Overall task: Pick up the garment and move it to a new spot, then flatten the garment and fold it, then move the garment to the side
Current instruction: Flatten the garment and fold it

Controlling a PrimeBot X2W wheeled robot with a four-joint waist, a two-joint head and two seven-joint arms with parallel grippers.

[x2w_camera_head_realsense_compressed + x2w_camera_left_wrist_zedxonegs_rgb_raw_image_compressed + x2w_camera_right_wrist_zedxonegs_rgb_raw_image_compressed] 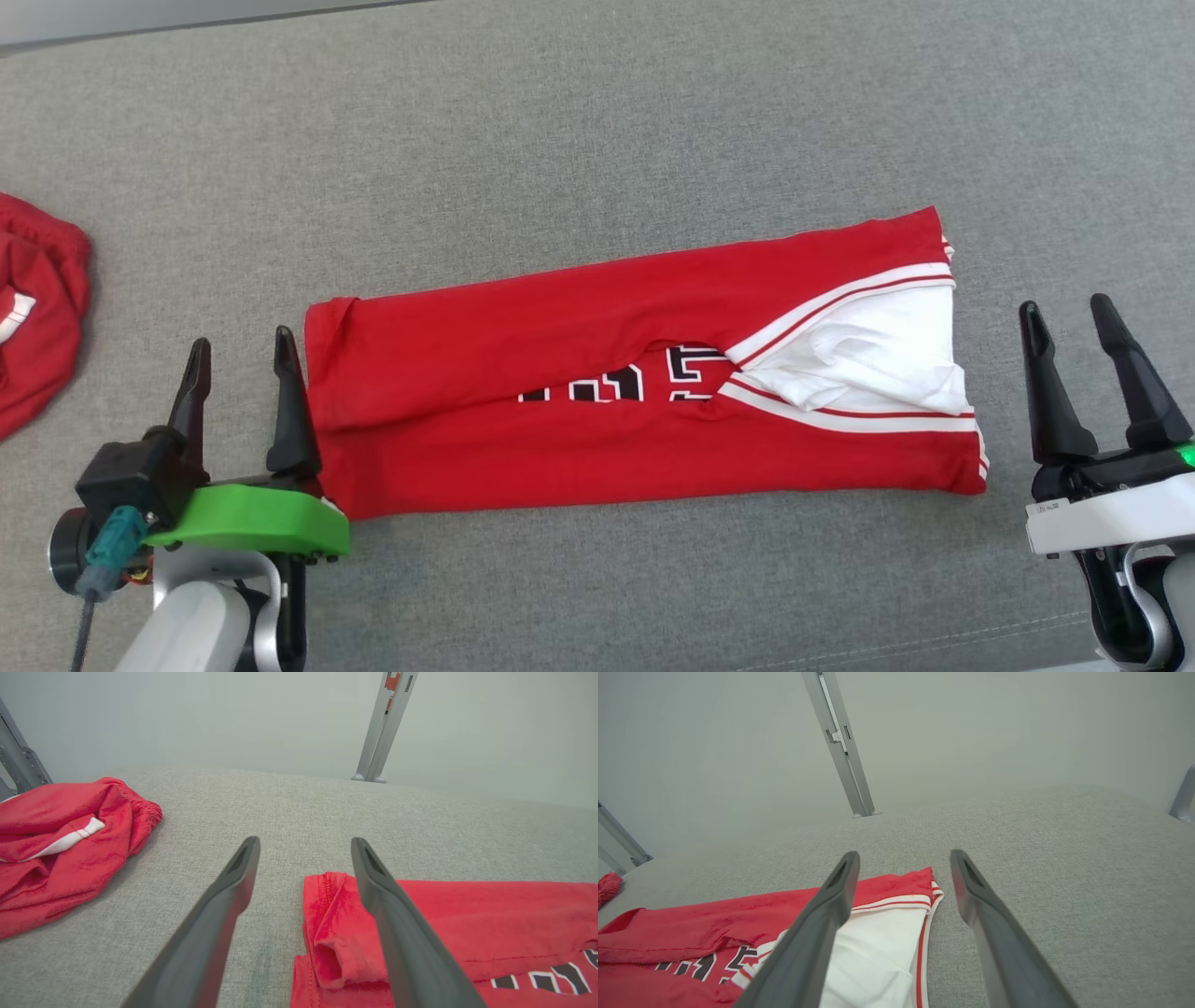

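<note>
The garment (pixel 560 327) is a red jersey with black-and-white lettering, folded into a long strip across the grey surface, with a white panel (pixel 878 355) showing at its right end. My left gripper (pixel 238 347) stands open at the garment's left edge. In the left wrist view (pixel 304 841) one finger (pixel 402 933) hangs over the red hem (pixel 327 914), and the jaws hold nothing. My right gripper (pixel 1064 306) is open just past the garment's right end, apart from it. The right wrist view shows this gripper (pixel 904 854) beside the white panel (pixel 878 952).
A second red garment (pixel 37 299) lies bunched at the far left, seen also in the left wrist view (pixel 56 858). The grey padded surface (pixel 597 140) stretches wide behind the jersey. Metal posts (pixel 383 728) (pixel 840 742) rise at its far edge before a pale wall.
</note>
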